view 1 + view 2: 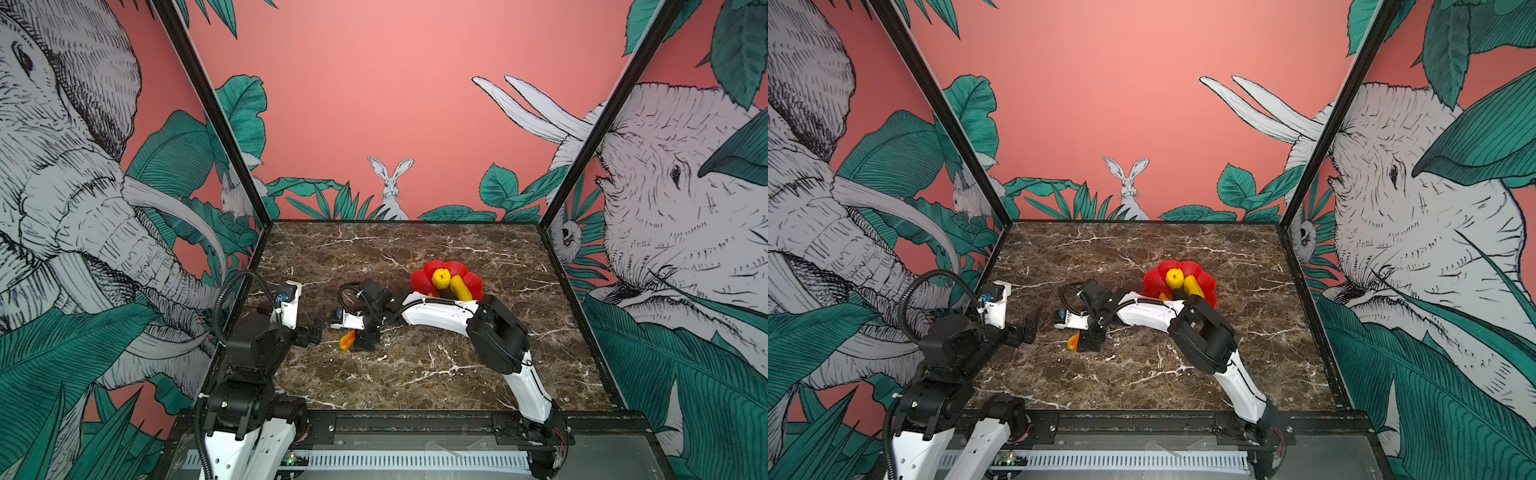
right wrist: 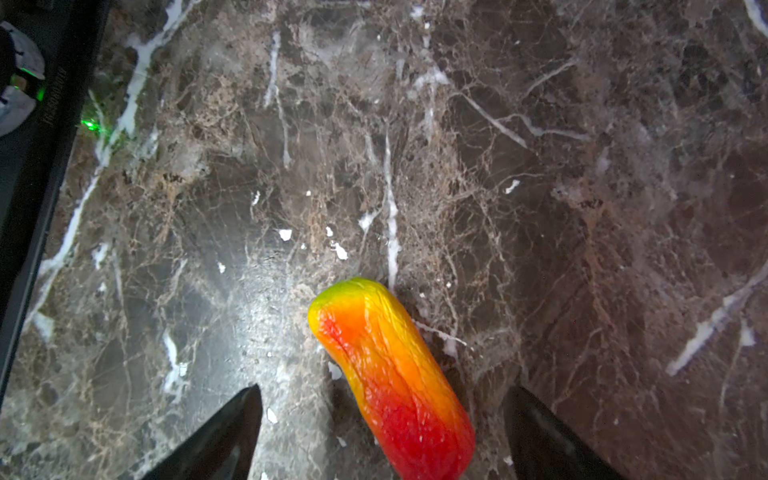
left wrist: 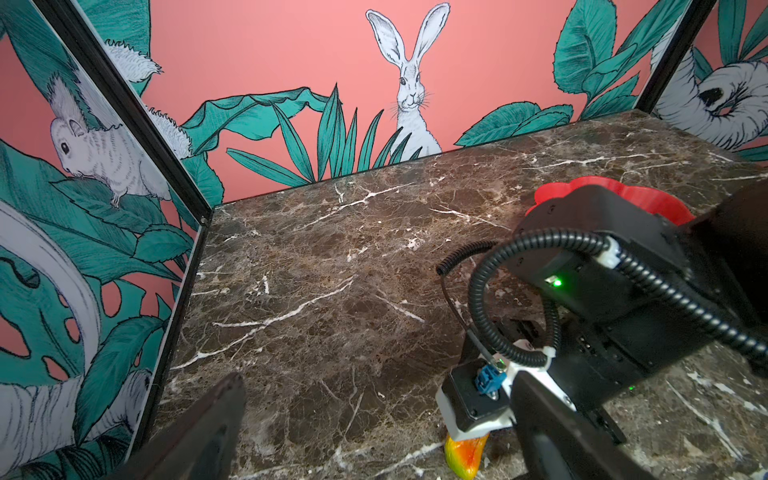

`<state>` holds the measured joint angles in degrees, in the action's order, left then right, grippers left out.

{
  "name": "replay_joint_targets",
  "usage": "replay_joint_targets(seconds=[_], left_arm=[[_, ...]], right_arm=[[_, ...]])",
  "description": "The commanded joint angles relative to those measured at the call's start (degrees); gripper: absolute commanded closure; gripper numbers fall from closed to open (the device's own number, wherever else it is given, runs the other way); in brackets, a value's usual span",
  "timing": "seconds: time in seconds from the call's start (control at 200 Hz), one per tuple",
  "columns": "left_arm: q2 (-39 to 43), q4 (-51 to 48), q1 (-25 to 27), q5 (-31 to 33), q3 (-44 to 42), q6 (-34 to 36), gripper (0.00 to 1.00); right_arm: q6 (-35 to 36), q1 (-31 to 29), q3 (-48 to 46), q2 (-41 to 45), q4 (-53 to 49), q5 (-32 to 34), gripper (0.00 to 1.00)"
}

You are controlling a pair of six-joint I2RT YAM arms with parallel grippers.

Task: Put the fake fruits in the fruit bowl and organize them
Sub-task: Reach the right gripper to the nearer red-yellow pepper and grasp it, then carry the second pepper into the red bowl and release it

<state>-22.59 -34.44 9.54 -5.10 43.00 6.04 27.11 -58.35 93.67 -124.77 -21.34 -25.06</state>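
Note:
One red-orange-yellow fake fruit (image 2: 390, 374) lies on the marble, left of middle in both top views (image 1: 347, 340) (image 1: 1073, 341). My right gripper (image 2: 382, 392) points down over it, open, one finger on each side with a gap to the fruit on both sides. The red flower-shaped fruit bowl (image 1: 422, 278) stands behind it to the right, holding a round yellow fruit (image 1: 441, 277) and a longer yellow one (image 1: 462, 288). The right arm hides the bowl's near part. My left gripper (image 1: 316, 330) hovers open just left of the fruit, empty.
The right arm's white link (image 1: 440, 313) arches across in front of the bowl. Printed walls with black corner posts (image 1: 249, 187) close the brown marble table (image 1: 415, 374) on three sides. A black rail (image 1: 415, 419) runs along the near edge.

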Motion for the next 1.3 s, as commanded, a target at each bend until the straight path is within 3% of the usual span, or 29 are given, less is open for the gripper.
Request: replay_joint_targets(seconds=[0.0, 0.37, 0.825, 0.925, 1.031, 1.091, 1.296], left_arm=[[0.54, -0.11, -0.36, -0.35, -0.55, 0.05, 0.0], [0.85, -0.11, -0.34, -0.31, -0.55, 0.03, 0.0], [1.14, -0.14, -0.32, -0.17, -0.55, 0.03, 0.0], [1.05, -0.12, -0.27, -0.19, -0.55, 0.04, 0.0], [0.91, 0.02, -0.25, -0.41, -0.64, 0.02, 0.0], [0.67, 0.0, -0.35, -0.46, -0.64, 0.02, 0.0], [0.0, 0.05, -0.4, -0.32, -0.53, 0.11, 0.0]], right_arm=[[-0.46, -0.5, 1.73, -1.56, 1.35, -0.35, 0.16], [-2.59, -0.46, 4.89, -4.86, -1.8, 0.9, 0.37], [-2.54, -0.3, 5.25, -2.7, -7.82, 1.0, 0.87], [-3.37, 0.09, 2.82, 0.62, -6.83, -0.15, 0.91], [-7.09, 2.02, -4.23, 7.52, 0.69, -3.1, 0.94], [-10.26, 4.03, -9.09, 12.23, 5.85, -3.77, 1.0], [-29.75, 11.52, -21.21, 26.31, 18.8, 3.64, 1.0]])
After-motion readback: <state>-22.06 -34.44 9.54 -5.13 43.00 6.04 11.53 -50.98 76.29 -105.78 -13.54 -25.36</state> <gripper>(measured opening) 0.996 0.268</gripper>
